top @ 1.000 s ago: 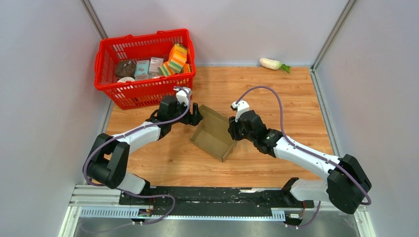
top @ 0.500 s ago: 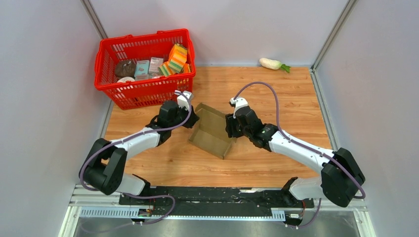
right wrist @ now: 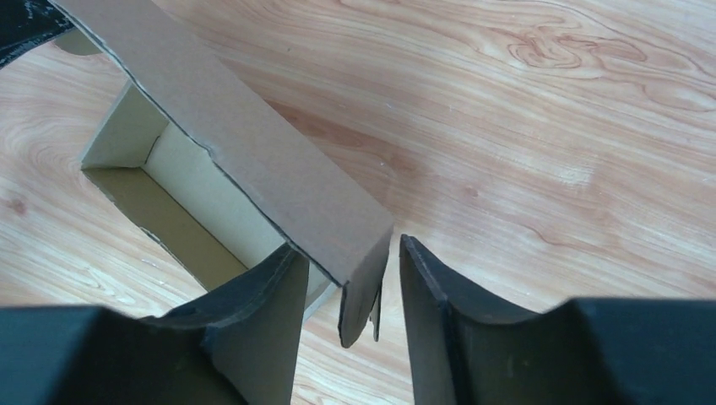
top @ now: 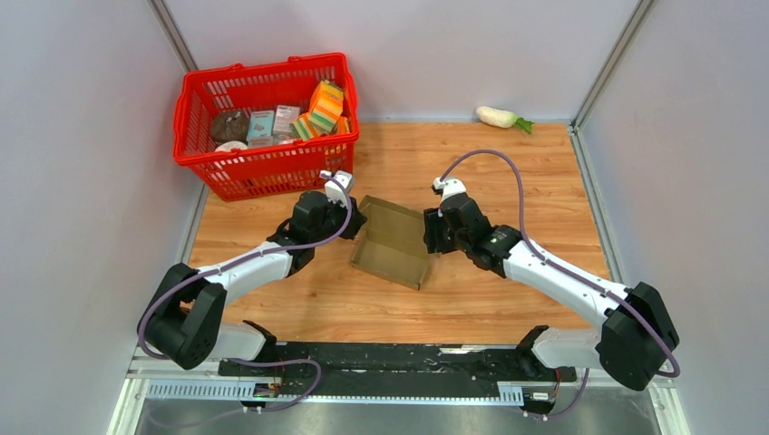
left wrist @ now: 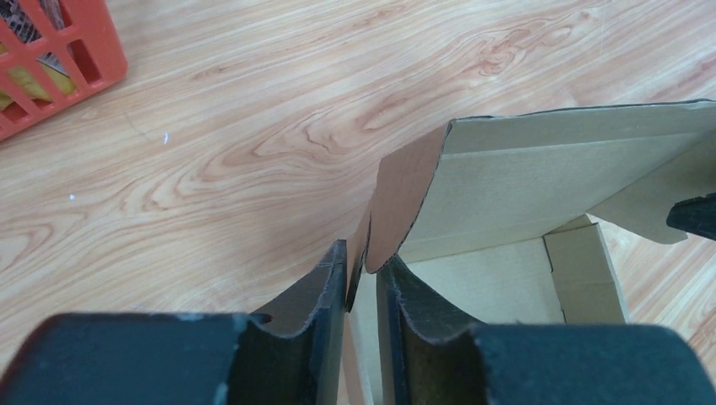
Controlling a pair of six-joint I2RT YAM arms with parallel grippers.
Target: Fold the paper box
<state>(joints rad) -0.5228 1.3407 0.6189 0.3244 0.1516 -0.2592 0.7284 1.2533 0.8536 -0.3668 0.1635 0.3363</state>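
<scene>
The paper box [top: 392, 254] is a brown cardboard tray on the wooden table between the two arms, with its lid panel raised along the far side. My left gripper [top: 355, 217] is at its left end. In the left wrist view the left gripper [left wrist: 363, 253] is shut on an upright side flap of the box [left wrist: 540, 169]. My right gripper [top: 428, 234] is at the box's right end. In the right wrist view the right gripper [right wrist: 349, 245] is open and straddles the lid's hanging end flap [right wrist: 363, 291], with a gap to the right finger [right wrist: 439, 295].
A red shopping basket [top: 272, 168] filled with groceries stands at the back left, close behind my left arm; its corner [left wrist: 51, 59] shows in the left wrist view. A white radish [top: 497, 116] lies at the back right. Grey walls close in on both sides.
My left jaws, wide a second ago, have closed on the box's left flap. The box has turned slightly and slid a little. My right gripper has shifted slightly right along the box's end.
</scene>
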